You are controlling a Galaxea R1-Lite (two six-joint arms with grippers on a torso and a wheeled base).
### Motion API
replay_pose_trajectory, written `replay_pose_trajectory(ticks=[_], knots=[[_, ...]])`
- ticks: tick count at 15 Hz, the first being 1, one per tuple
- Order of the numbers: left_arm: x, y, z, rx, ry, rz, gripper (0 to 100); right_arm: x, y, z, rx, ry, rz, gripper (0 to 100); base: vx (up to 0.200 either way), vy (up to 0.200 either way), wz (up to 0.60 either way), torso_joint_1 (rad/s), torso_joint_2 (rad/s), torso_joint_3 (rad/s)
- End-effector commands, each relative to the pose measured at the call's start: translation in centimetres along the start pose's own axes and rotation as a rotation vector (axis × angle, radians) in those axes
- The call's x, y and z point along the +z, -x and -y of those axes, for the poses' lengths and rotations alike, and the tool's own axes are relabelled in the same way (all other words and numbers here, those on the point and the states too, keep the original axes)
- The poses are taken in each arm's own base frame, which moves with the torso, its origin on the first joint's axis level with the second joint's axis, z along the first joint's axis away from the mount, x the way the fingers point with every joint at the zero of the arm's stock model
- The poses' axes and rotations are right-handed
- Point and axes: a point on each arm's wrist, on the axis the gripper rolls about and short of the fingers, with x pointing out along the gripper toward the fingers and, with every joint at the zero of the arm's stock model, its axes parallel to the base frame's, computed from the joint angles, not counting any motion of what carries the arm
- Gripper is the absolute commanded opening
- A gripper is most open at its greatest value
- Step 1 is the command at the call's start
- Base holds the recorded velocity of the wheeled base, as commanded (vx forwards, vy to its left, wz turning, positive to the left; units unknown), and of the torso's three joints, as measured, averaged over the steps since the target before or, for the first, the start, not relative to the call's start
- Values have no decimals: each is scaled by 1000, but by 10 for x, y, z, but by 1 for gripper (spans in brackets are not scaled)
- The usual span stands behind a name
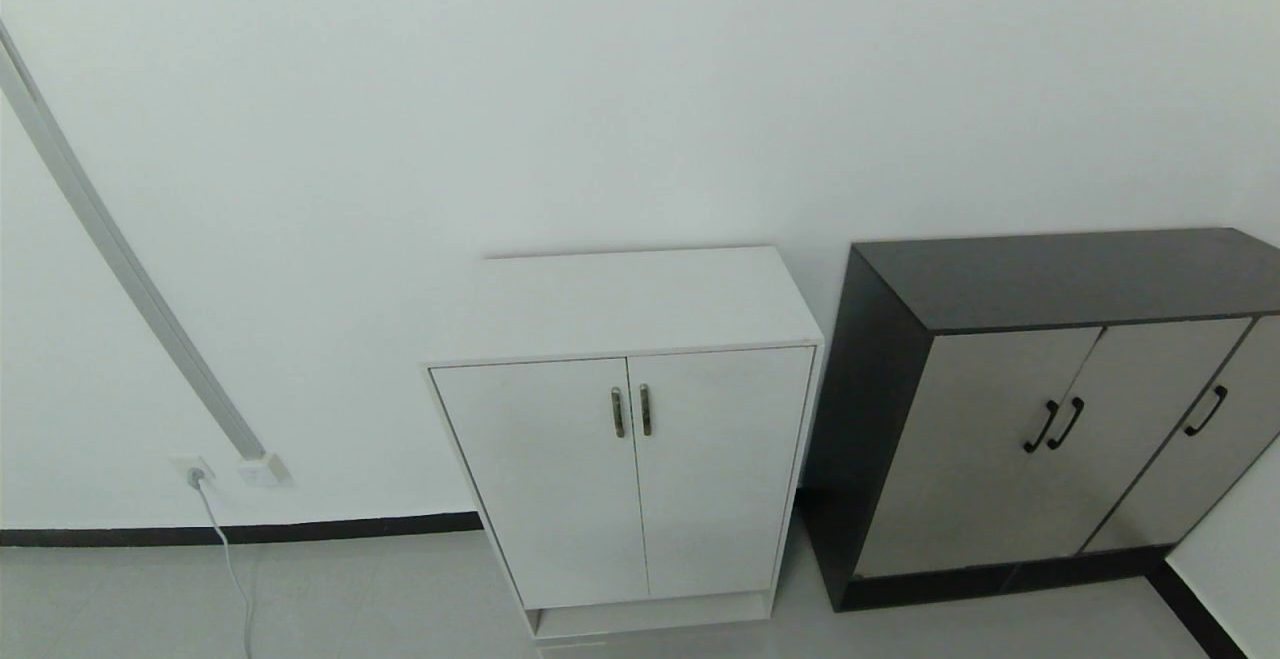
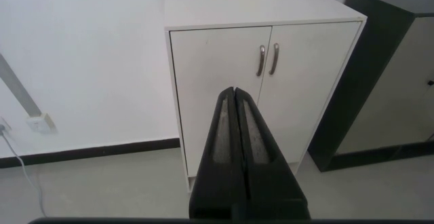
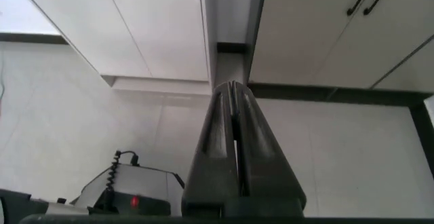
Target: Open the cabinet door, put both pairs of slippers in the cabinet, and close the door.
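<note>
You've got the white cabinet (image 1: 620, 439) standing on the floor against the wall, centre of the head view. Both doors are shut, w/ the two metal handles (image 1: 631, 411) upright side by side at the door seam. Just beside it, on the robot's right, stands a black cabinet (image 1: 1050, 389) w/ grey doors, shut too; a narrow gap separates the two.

Your left gripper (image 2: 234, 91) has its fingers pressed together, nothing btw them and touching nothing. The white cabinet stands ahead of it, well apart, front facing it, handles visible past the tips.

Your right gripper (image 3: 232, 85) is likewise pressed together and empty. It points toward the gap btw the two cabinets' lower fronts, above the floor tiles (image 3: 352, 156) and apart from both cabinets.

On the wall to the robot's left there's a socket (image 1: 192, 469) w/ a grey cable (image 1: 232, 569) plugged in and hanging to the floor, and a slanting cable trunking (image 1: 120, 249) above it.
</note>
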Motion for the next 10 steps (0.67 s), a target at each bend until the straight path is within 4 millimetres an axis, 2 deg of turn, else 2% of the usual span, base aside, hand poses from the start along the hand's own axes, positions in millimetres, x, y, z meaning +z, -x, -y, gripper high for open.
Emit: replay_pose_trajectory(ticks=[1,4,10], knots=[[0,0,0,-1,0,0,0,0,1,1,-85,-32,10,0,0,0,0,0,0,0],[0,0,0,-1,0,-1,0,-2,6,0,-172,-61,68,0,0,0,0,0,0,0],[0,0,0,-1,0,-1,0,-7,16,-1,-181,-55,223,0,0,0,0,0,0,0]])
